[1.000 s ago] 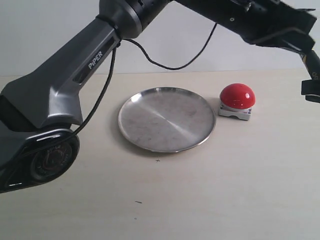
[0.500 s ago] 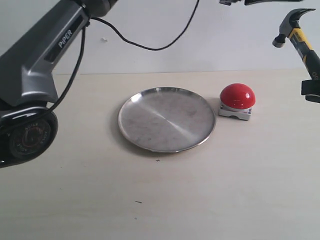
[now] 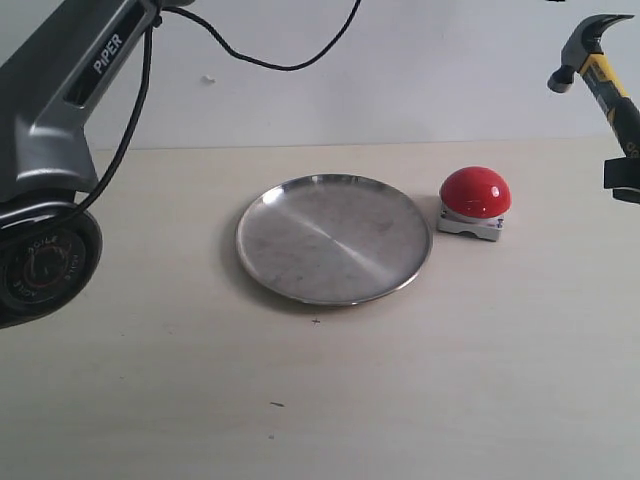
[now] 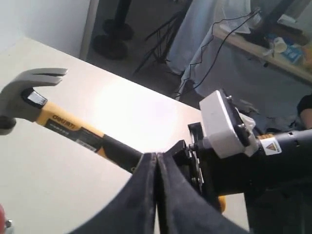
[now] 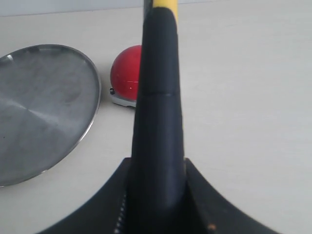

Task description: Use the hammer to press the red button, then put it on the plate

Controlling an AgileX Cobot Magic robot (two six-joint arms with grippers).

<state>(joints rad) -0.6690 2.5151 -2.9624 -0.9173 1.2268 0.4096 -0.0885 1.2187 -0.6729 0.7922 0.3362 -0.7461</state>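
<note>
The hammer [image 3: 604, 78] stands tilted in the air at the far right, its dark head up and above the red button [image 3: 475, 192]. My right gripper [image 3: 624, 178] is shut on its black handle [image 5: 158, 112] near the lower end. The silver plate [image 3: 300, 285] lies flat mid-table, just left of the button, with nothing on it. In the right wrist view the plate [image 5: 44, 97] and the button [image 5: 124, 73] sit beyond the handle. My left gripper [image 4: 157, 157] is shut on nothing and faces the hammer [image 4: 73, 129] from a distance.
The left arm [image 3: 60, 100] rises along the left edge and leaves the exterior view at the top. A black cable [image 3: 262, 58] hangs from it in front of the wall. In the left wrist view the table's far edge [image 4: 122, 73] runs past the hammer.
The left arm has swung away from the hammer at the upper right, back to the left and up. The hammer's head now shows, still held by the right gripper.
</note>
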